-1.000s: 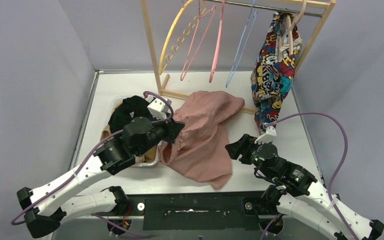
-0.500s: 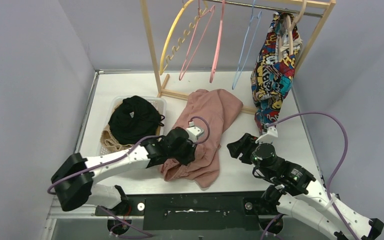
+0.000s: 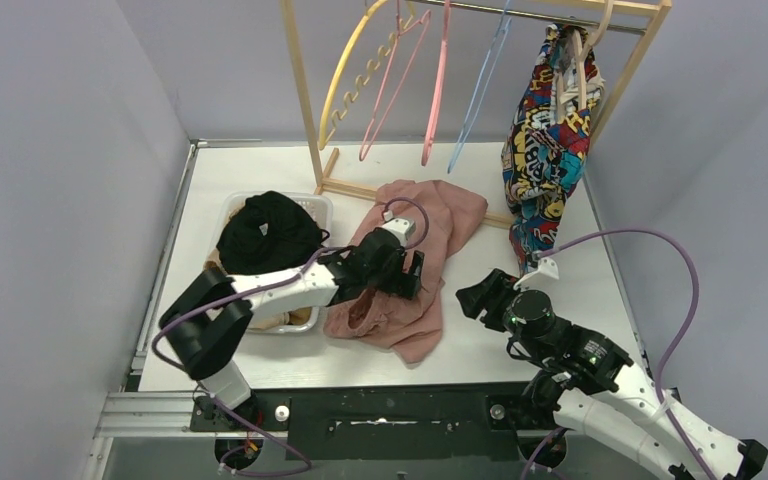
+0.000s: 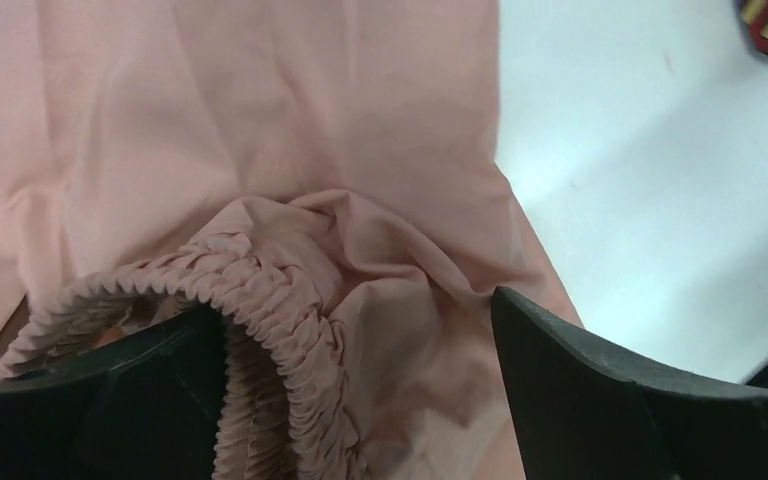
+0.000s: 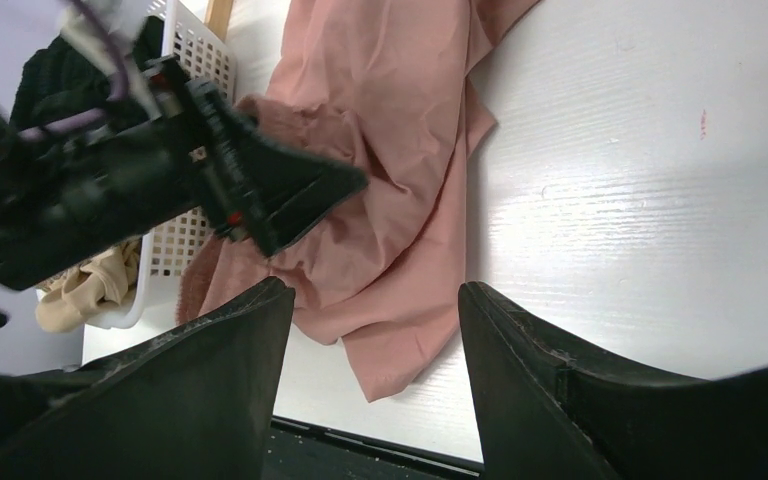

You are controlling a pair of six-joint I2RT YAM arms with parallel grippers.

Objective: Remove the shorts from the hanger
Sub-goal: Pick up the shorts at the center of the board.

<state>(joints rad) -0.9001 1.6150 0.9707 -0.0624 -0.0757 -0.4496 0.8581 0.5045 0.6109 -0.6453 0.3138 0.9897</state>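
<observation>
Left hand [image 3: 410,272] shifted farther along the pink shorts [image 3: 442,214] and let go, jaws wide, right hand [image 3: 472,298] half open, empty

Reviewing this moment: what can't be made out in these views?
Beige fabric in the white mesh basket: top view, mostly under black shorts and left arm.
Whether the left gripper touches the dusty pink shorts: left wrist view, bunched waistband hides it.
Hook of tan hanger holding the comic-print garment: top view, cut off by upper edge.
</observation>
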